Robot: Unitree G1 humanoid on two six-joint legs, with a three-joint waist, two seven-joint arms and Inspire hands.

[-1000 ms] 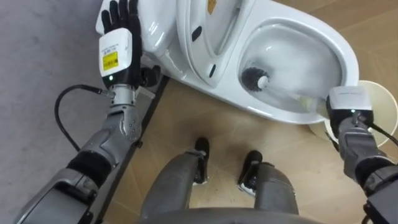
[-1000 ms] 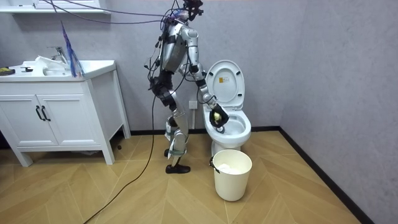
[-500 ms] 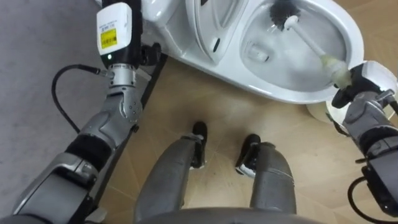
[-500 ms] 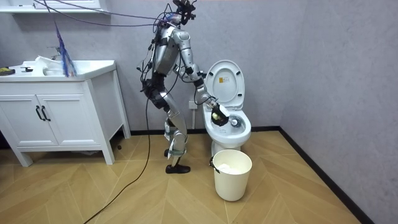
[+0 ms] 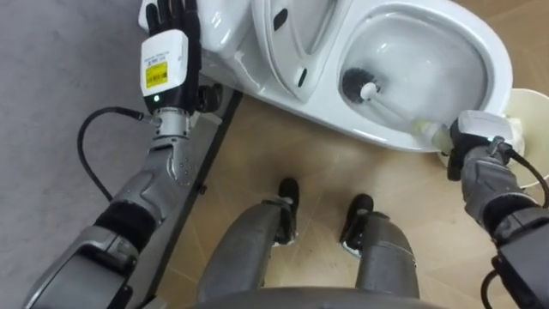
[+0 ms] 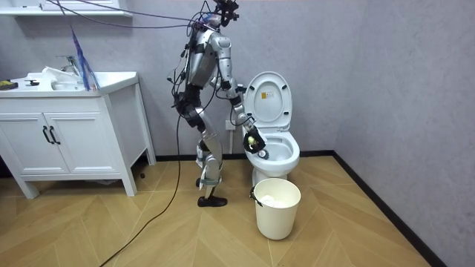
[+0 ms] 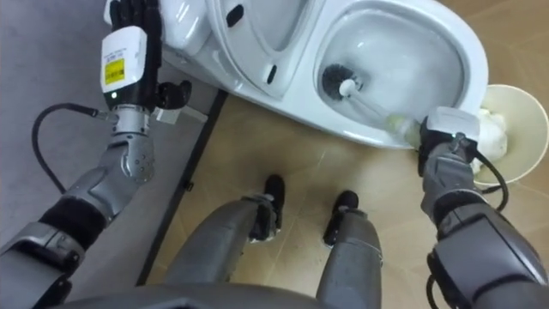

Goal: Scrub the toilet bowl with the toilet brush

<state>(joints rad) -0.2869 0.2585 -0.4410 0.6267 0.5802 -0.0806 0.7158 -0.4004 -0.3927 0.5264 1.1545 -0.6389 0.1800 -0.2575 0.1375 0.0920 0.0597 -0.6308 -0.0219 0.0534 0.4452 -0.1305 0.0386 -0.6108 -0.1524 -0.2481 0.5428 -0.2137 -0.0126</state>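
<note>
From my station, the toilet brush (image 5: 390, 105) is in the toilet (image 5: 480, 51). Its dark bristle head (image 5: 354, 83) sits low against the left inner wall of the bowl (image 5: 429, 60), and the pale handle slants back over the near rim into my right hand (image 5: 476, 130).

That hand is just outside the rim with its back turned up at the head camera. I can't see the fingers well. They seem to be curled under and clamped round the handle's greenish end, since the handle runs straight into the fist.

My left hand (image 5: 170, 39) is up against the white outer side of the toilet, to the left of the raised seat (image 5: 292, 34). Its dark fingers (image 5: 171, 12) are straight and pressed close together, holding nothing.

A white bin (image 5: 530, 112) with something pale inside stands just beside the bowl on the right, behind my right wrist.

In the room view the robot stands on the wood floor (image 6: 148, 230) at the toilet's side, on the room view's left of it, leaning toward the bowl. The bin is in front of the toilet, and 1 white cabinet (image 6: 67, 141) is well off to the room view's left.
</note>
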